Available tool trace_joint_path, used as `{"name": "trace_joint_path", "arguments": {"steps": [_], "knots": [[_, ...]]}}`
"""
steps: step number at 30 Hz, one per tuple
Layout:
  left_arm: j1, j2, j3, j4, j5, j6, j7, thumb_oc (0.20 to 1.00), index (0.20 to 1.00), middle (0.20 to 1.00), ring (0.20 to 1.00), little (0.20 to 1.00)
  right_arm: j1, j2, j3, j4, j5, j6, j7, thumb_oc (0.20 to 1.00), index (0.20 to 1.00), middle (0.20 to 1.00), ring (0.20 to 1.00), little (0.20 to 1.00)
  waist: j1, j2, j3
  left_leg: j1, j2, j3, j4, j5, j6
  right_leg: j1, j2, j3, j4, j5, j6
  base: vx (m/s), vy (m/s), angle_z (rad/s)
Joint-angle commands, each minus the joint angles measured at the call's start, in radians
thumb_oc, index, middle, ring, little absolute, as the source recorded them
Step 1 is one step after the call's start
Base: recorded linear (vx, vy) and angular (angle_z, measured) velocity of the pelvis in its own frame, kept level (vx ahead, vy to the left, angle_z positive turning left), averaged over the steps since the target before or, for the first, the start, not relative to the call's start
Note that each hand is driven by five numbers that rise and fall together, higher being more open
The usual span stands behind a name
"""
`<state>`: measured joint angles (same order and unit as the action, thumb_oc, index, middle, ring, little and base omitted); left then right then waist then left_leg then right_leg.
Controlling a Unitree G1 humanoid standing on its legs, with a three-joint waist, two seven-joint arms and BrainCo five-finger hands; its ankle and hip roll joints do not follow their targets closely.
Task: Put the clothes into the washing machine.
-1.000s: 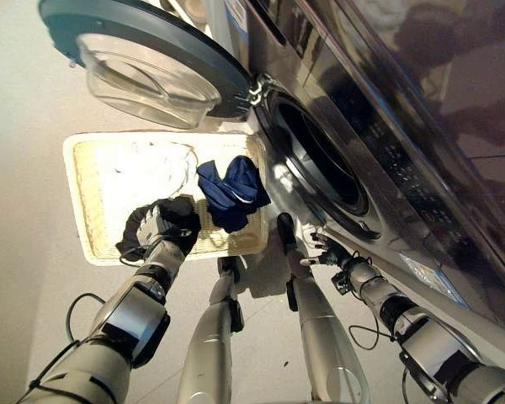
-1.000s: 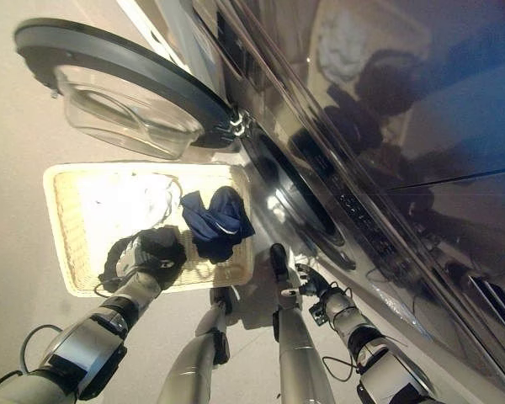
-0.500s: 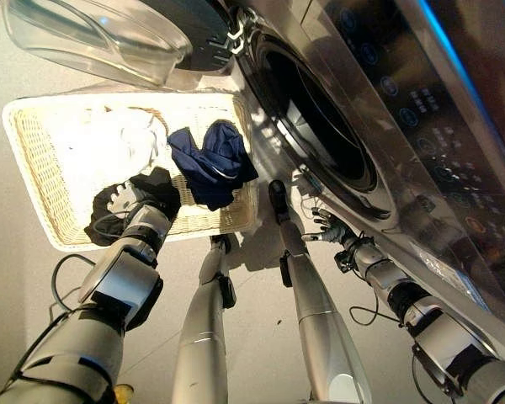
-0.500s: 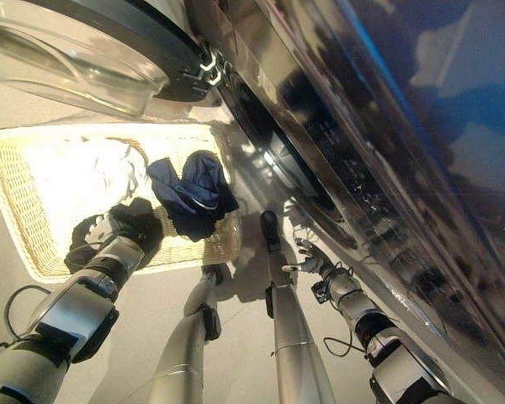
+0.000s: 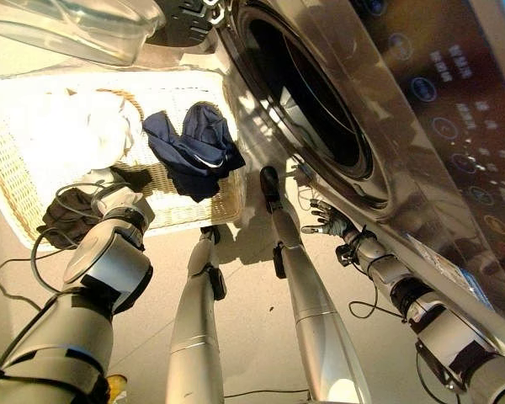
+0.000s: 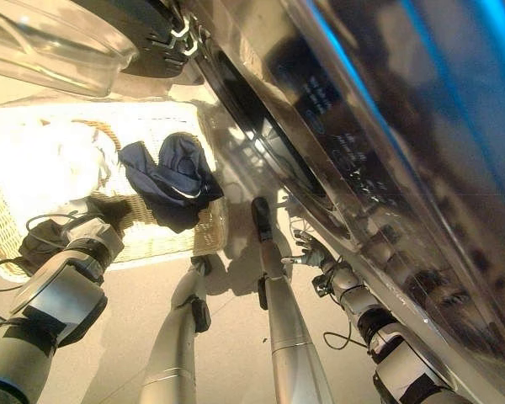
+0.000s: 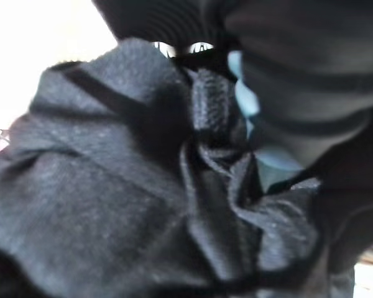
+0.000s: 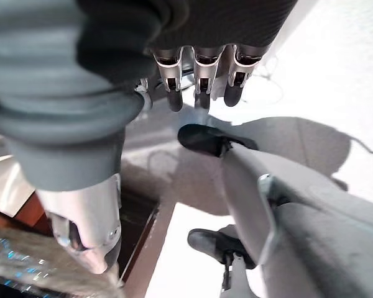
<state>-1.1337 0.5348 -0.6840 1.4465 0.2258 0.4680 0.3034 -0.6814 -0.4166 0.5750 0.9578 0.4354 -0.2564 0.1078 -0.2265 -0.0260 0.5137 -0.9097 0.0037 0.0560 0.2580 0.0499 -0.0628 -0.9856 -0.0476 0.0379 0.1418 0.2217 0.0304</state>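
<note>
Left hand [image 5: 109, 202] clutches black cloth [image 7: 130, 205] in the basket [image 5: 17, 194]; drum [image 5: 307, 101] lies at two o'clock; right hand [image 5: 328, 223] spread.

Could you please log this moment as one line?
left hand: on black garment in wicker basket | right hand: open, idle | washing machine door: open

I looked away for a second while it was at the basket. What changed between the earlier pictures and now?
Mostly the camera shifted. The left hand stays down in the wicker basket on the black garment; its grip is hidden. The navy garment and white clothes lie as before. The right hand still hovers open by the washing machine, whose door stays open.
</note>
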Motion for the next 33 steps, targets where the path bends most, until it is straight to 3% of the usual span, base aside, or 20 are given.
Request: {"name": "trace_joint_path", "arguments": {"steps": [1, 2, 3, 5, 7, 12, 16, 18, 21, 25, 27, 29, 33], "knots": [[0.14, -0.04, 0.093, -0.011, -0.145, -0.189, 0.043, 0.2, 0.2, 0.2, 0.2, 0.2, -0.003, -0.021, -0.001, -0.052, 0.029, -0.037, 0.016, 1.0, 1.0, 1.0, 1.0, 1.0, 0.043, -0.063, 0.006, 0.013, -0.063, -0.031, 0.044, 0.001, 0.018, 0.028, 0.03, 0.004, -0.014, 0.029, 0.024, -0.05, -0.036, 0.12], [0.137, -0.032, 0.095, -0.028, -0.173, -0.24, 0.078, 0.2, 0.2, 0.2, 0.2, 0.2, -0.01, -0.024, 0.002, -0.07, 0.035, -0.031, 0.013, 1.0, 1.0, 1.0, 1.0, 1.0, 0.05, -0.056, 0.006, 0.028, -0.062, -0.035, 0.033, 0.011, 0.018, 0.04, 0.032, 0.002, -0.008, 0.022, 0.023, -0.03, -0.015, 0.13], [0.137, -0.033, 0.095, -0.028, -0.173, -0.24, 0.078, 0.2, 0.2, 0.2, 0.2, 0.2, -0.01, -0.024, 0.002, -0.071, 0.035, -0.031, 0.013, 1.0, 1.0, 1.0, 1.0, 1.0, 0.05, -0.056, 0.006, 0.028, -0.063, -0.035, 0.033, 0.011, 0.018, 0.04, 0.032, 0.002, -0.008, 0.022, 0.023, -0.04, -0.015, 0.14], [0.144, 0.001, 0.105, -0.12, -0.242, -0.313, 0.147, 0.2, 0.2, 0.2, 0.2, 0.2, -0.012, -0.04, -0.001, -0.132, 0.047, -0.014, -0.004, 1.0, 1.0, 1.0, 1.0, 1.0, 0.068, -0.033, 0.006, 0.07, -0.059, -0.042, -0.01, 0.038, 0.014, 0.078, 0.035, -0.002, -0.008, 0.01, 0.021, -0.04, -0.027, 0.15], [0.163, 0.026, 0.114, -0.216, -0.273, -0.33, 0.184, 0.2, 0.2, 0.2, 0.2, 0.2, -0.003, -0.05, -0.009, -0.184, 0.056, 0.002, -0.022, 1.0, 1.0, 1.0, 1.0, 1.0, 0.081, -0.017, 0.006, 0.095, -0.058, -0.047, -0.036, 0.055, 0.01, 0.1, 0.034, -0.007, -0.007, 0.003, 0.021, -0.04, -0.05, 0.14], [0.291, 0.083, 0.192, -0.574, -0.314, -0.293, 0.327, 0.2, 0.2, 0.2, 0.2, 0.2, 0.052, -0.058, -0.046, -0.367, 0.048, 0.049, -0.112, 1.0, 1.0, 1.0, 1.0, 1.0, 0.135, 0.025, 0.006, 0.159, -0.056, -0.074, -0.111, 0.104, 0.006, 0.178, 0.026, -0.042, -0.002, -0.022, 0.02, -0.04, -0.112, 0.2], [0.435, 0.094, 0.276, -0.772, -0.322, -0.361, 0.41, 0.2, 0.2, 0.2, 0.2, 0.2, 0.107, -0.052, -0.088, -0.447, 0.029, 0.04, -0.148, 1.0, 1.0, 1.0, 1.0, 1.0, 0.179, 0.048, 0.006, 0.208, -0.057, -0.099, -0.149, 0.115, 0.006, 0.242, 0.017, -0.08, 0.007, -0.055, 0.019, -0.03, -0.13, 0.16], [0.506, 0.09, 0.333, -0.863, -0.355, -0.415, 0.391, 0.2, 0.2, 0.2, 0.2, 0.2, 0.129, -0.04, -0.116, -0.484, 0.036, 0.04, -0.157, 1.0, 1.0, 1.0, 1.0, 1.0, 0.198, 0.055, 0.006, 0.229, -0.058, -0.106, -0.165, 0.119, 0.007, 0.271, 0.013, -0.095, 0.012, -0.07, 0.017, -0.02, -0.11, 0.13], [0.626, 0.038, 0.396, -0.987, -0.475, -0.535, 0.269, 0.2, 0.2, 0.2, 0.2, 0.2, 0.16, -0.005, -0.165, -0.544, 0.04, 0.011, -0.168, 1.0, 1.0, 1.0, 1.0, 1.0, 0.226, 0.073, 0.006, 0.249, -0.062, -0.121, -0.186, 0.135, 0.011, 0.298, 0.014, -0.115, 0.03, -0.091, 0.014, -0.02, -0.08, 0.15], [0.751, -0.016, 0.399, -1.154, -0.574, -0.594, 0.101, 0.2, 0.2, 0.2, 0.2, 0.2, 0.189, 0.028, -0.187, -0.647, -0.053, 0.005, -0.165, 1.0, 1.0, 1.0, 1.0, 1.0, 0.245, 0.093, 0.006, 0.286, -0.065, -0.139, -0.204, 0.14, 0.017, 0.337, 0.013, -0.127, 0.04, -0.109, 0.014, -0.01, -0.022, 0.16], [0.795, -0.029, 0.387, -1.241, -0.666, -0.623, -0.04, 0.2, 0.2, 0.2, 0.2, 0.2, 0.197, 0.038, -0.182, -0.698, -0.112, 0.004, -0.147, 1.0, 1.0, 1.0, 1.0, 1.0, 0.253, 0.1, 0.006, 0.305, -0.068, -0.142, -0.204, 0.136, 0.021, 0.357, 0.007, -0.137, 0.043, -0.116, 0.015, 0.0, -0.012, 0.09], [0.81, -0.034, 0.37, -1.305, -0.735, -0.619, -0.171, 0.2, 0.2, 0.2, 0.2, 0.2, 0.198, 0.047, -0.165, -0.734, -0.122, 0.033, -0.106, 1.0, 1.0, 1.0, 1.0, 1.0, 0.256, 0.103, 0.006, 0.32, -0.071, -0.142, -0.2, 0.132, 0.024, 0.373, 0.001, -0.148, 0.044, -0.118, 0.016, 0.0, -0.025, 0.07], [0.799, -0.032, 0.312, -1.369, -0.814, -0.593, -0.335, 0.2, 0.2, 0.2, 0.2, 0.2, 0.176, 0.066, -0.107, -0.749, -0.122, 0.061, -0.055, 1.0, 1.0, 1.0, 1.0, 1.0, 0.263, 0.108, 0.006, 0.347, -0.072, -0.138, -0.196, 0.129, 0.024, 0.405, -0.009, -0.167, 0.045, -0.123, 0.019, 0.0, -0.017, 0.11]]}}
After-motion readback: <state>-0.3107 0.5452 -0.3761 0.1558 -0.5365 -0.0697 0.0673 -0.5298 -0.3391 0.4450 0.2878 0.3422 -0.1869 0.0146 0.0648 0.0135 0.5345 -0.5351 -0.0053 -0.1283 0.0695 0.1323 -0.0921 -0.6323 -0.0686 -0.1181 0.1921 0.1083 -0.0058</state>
